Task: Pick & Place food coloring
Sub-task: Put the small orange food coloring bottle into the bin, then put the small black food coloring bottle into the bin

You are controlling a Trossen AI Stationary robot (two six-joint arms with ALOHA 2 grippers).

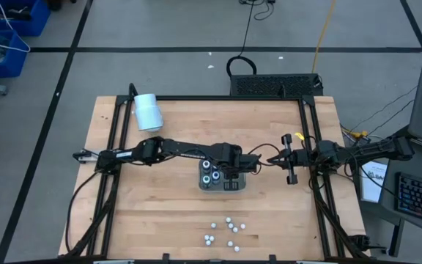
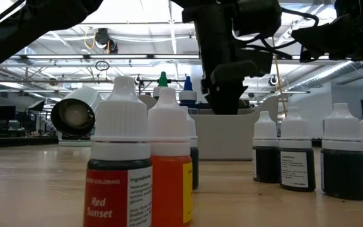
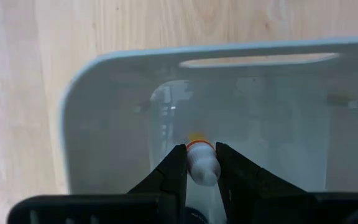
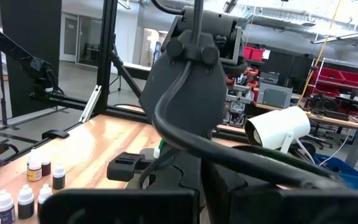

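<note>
My left gripper (image 3: 202, 171) points down over the grey tray (image 3: 104, 124) at the table's middle (image 1: 245, 185) and is shut on one small food coloring bottle (image 3: 202, 163) with a white cap and an orange body. In the low view it (image 2: 225, 88) comes down behind the tray's wall (image 2: 222, 135). Dark bottles with pale ringed tops (image 1: 209, 173) stand in the tray's left part. Several white-capped bottles (image 1: 227, 231) stand on their bases near the table's front edge, close up in the low view (image 2: 121, 170). My right gripper (image 1: 269, 160) waits at the right, shut. My left gripper pinches the bottle by its white cap (image 3: 204, 173) between its two fingers (image 3: 176, 169), coming from above and pointing down. The bottle hangs upright below the fingers, its orange body (image 3: 198, 143) over the tray's floor. Whether its base touches the floor I cannot tell.
A large white cylinder (image 1: 147, 111) lies on its side at the table's far left. Black frame rails (image 1: 112, 139) run along the table's left, right and far edges. Bare wood lies between the tray and the loose bottles.
</note>
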